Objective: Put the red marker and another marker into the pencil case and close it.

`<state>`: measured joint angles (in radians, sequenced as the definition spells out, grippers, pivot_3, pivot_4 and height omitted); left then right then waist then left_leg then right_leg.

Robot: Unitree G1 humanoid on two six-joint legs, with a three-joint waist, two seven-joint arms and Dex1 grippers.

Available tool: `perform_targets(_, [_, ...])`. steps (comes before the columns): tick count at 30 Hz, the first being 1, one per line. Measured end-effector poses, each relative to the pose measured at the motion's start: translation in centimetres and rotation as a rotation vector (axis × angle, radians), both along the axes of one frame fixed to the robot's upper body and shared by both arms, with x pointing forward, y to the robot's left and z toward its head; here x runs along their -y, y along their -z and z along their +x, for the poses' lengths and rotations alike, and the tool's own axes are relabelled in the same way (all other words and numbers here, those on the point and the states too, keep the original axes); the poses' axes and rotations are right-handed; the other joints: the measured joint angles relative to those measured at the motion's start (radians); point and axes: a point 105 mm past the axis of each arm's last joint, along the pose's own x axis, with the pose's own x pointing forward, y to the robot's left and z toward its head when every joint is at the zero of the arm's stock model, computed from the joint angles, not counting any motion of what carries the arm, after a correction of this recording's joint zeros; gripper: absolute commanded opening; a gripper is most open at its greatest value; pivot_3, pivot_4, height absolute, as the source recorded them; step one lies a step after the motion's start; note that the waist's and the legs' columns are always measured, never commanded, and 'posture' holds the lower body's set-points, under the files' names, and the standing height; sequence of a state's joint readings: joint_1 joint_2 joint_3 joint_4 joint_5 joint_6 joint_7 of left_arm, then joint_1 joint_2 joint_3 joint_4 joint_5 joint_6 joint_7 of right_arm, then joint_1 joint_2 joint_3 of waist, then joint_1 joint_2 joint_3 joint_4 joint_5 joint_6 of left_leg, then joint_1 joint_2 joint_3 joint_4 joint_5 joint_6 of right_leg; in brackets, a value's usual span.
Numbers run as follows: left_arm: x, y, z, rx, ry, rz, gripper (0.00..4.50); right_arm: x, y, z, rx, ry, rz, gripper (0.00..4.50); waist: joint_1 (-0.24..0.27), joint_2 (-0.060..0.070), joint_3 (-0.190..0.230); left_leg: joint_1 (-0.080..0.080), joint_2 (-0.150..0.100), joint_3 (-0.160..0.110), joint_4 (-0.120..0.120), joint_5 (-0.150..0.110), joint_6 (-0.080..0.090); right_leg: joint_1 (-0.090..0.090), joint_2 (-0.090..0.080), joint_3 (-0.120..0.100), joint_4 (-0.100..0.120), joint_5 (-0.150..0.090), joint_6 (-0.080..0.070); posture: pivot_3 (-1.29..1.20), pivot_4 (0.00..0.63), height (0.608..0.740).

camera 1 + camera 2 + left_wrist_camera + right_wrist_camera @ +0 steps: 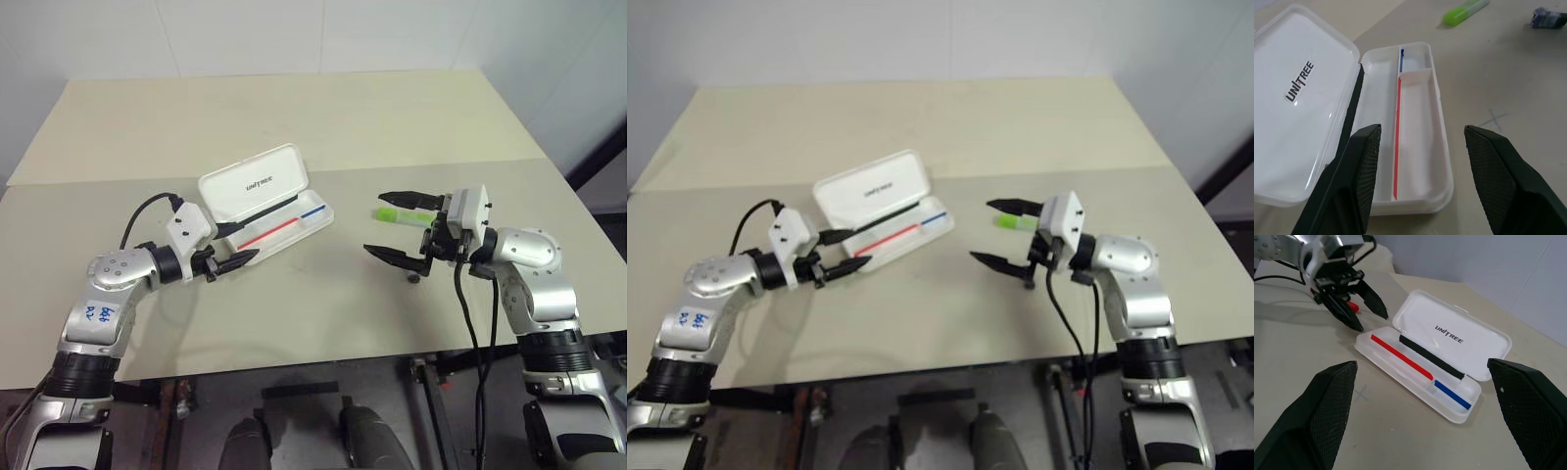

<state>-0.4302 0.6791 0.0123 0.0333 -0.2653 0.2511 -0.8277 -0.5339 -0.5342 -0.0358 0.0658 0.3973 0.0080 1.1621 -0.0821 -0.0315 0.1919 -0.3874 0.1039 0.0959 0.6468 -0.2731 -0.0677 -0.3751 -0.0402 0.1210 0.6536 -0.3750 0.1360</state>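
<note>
Between both open jaws, the pencil case (269,211) (lid up) runs diagonally, its long axis toward the green marker (390,213).

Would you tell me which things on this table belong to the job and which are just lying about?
Job: pencil case, open; red marker, its red end showing by the left hand; green highlighter.
Lying about: small dark purplish object.

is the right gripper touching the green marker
Apart. In the left wrist view the green marker lies alone on the table with nothing gripping it, and the right gripper has its fingers spread wide and empty in the right wrist view.
</note>
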Motion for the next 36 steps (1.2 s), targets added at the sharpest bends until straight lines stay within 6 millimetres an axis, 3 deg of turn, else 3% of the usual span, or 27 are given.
perform_targets(12, [1.4, 2.4, 1.2, -0.123, 0.069, 0.110, 2.86, -0.7, -0.7, -1.4, 0.017, 0.000, 0.020, 4.50, 0.005, 0.000, 0.000, 0.000, 0.000, 0.000, 0.001, 0.000, 0.000, 0.000, 0.000, 0.000, 0.000, 0.000, 0.001, 0.00, 0.150, 0.740])
perform_targets(24, [2.7, 2.5, 3.2, -0.168, 0.075, 0.212, 2.86, -1.0, -1.3, -1.6, 0.047, 0.020, 0.038, 4.50, 0.008, 0.000, 0.000, 0.000, -0.001, 0.000, 0.004, 0.000, 0.000, 0.000, 0.000, 0.001, 0.002, 0.001, 0.002, 0.00, 0.150, 0.740])
perform_targets(33, [3.5, 2.3, 3.7, -0.193, 0.085, 0.247, 0.04, -1.1, -2.2, -1.5, 0.079, 0.015, 0.037, 4.50, 0.012, 0.000, 0.000, 0.000, 0.000, 0.000, 0.003, 0.000, 0.000, 0.000, 0.000, 0.001, 0.002, 0.001, 0.002, 0.00, 0.150, 0.740])
perform_targets(36, [3.6, 2.3, 3.7, -0.192, 0.082, 0.255, 0.04, -1.2, -2.5, -1.5, 0.087, 0.013, 0.037, 4.50, 0.021, 0.000, 0.000, 0.000, 0.000, 0.000, 0.005, 0.000, 0.000, 0.001, 0.000, 0.001, 0.003, 0.001, 0.002, 0.00, 0.150, 0.740])
